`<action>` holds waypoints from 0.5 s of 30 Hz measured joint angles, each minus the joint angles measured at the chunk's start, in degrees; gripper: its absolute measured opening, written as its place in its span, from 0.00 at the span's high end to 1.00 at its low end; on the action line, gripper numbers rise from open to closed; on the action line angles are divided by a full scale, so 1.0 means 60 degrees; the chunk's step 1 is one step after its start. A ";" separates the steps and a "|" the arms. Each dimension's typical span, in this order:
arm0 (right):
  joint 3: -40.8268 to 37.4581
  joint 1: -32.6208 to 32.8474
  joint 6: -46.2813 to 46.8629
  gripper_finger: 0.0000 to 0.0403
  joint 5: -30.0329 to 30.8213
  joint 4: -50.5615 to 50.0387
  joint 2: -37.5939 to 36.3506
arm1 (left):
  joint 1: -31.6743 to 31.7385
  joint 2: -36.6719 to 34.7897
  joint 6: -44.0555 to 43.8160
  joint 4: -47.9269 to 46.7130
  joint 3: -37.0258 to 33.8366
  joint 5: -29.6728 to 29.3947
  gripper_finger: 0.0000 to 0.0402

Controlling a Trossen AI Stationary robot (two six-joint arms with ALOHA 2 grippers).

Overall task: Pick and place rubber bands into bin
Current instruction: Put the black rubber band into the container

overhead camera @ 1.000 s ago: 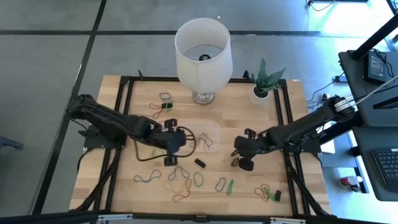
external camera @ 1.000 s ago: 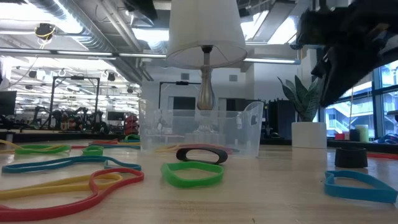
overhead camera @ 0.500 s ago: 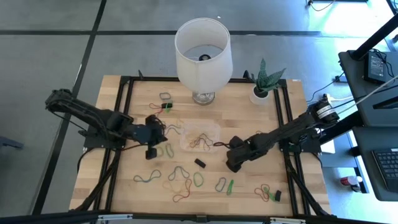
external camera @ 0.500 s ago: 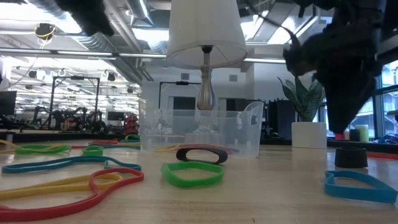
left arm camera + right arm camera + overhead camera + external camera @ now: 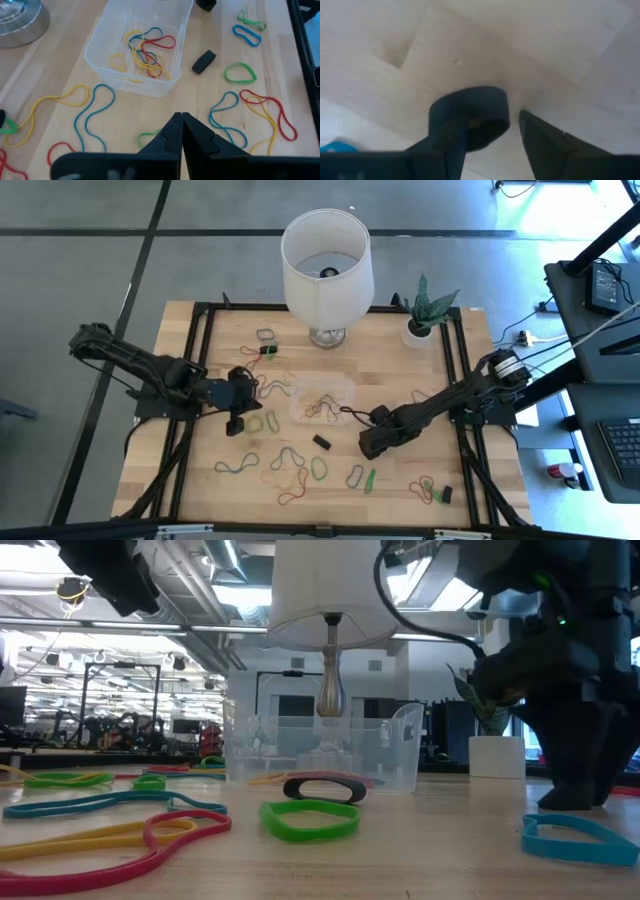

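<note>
The clear bin (image 5: 322, 402) stands mid-table and holds several coloured rubber bands (image 5: 145, 50). More bands lie loose on the near part of the table (image 5: 290, 465), among them a thick black one (image 5: 321, 442). My left gripper (image 5: 181, 116) is shut and empty above the table, left of the bin (image 5: 233, 423). My right gripper (image 5: 366, 448) is open, pointing down at the table right of the bin. Another thick black band (image 5: 470, 112) lies flat at its fingertips (image 5: 495, 130). In the low view the right gripper (image 5: 580, 795) hides this band. My right gripper comes down from above on the black band, which lies flat on the table. One finger (image 5: 447, 142) stands at the band's near rim (image 5: 465, 135), and the other finger (image 5: 545, 142) stands outside the loop. I cannot tell whether either finger touches it.
A lamp with a large white shade (image 5: 327, 260) stands at the far edge, behind the bin. A small plant in a white pot (image 5: 418, 330) stands at the far right. Green, red, yellow and blue bands (image 5: 308, 820) lie near the front edge. Black frame rails (image 5: 205, 340) run along the table's sides.
My left gripper has drawn back from the bin toward the table's left edge. My right gripper has gone down and slightly toward the near side, from above the table to the black band beside the bin.
</note>
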 joint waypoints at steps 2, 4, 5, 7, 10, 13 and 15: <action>0.0046 0.0005 0.0074 0.61 -0.0033 0.0030 0.0122 | 0.0000 0.0000 0.0078 0.0088 0.0000 -0.0002 0.99; 0.0236 0.0011 0.0057 0.68 -0.0003 -0.0071 0.0204 | 0.0000 0.0000 0.0091 0.0098 0.0000 -0.0002 1.00; 0.0383 0.0011 -0.0033 0.74 0.0036 -0.0184 0.0192 | 0.0000 0.0000 0.0099 0.0094 0.0004 -0.0002 1.00; 0.0759 0.0018 -0.0115 0.86 0.0293 -0.0492 0.0183 | 0.0003 0.0003 0.0099 0.0095 0.0004 -0.0048 0.99; 0.1461 0.0018 -0.0541 0.97 0.0771 -0.1487 -0.0276 | 0.0004 0.0004 0.0102 0.0107 0.0002 -0.0205 0.99; 0.2450 -0.0031 -0.0767 0.96 0.1755 -0.2651 -0.0526 | 0.0004 0.0004 0.0106 0.0097 0.0003 -0.0283 1.00; 0.3298 -0.0122 -0.1560 0.97 0.2443 -0.3403 -0.0714 | 0.0004 0.0007 0.0106 0.0094 0.0004 -0.0282 1.00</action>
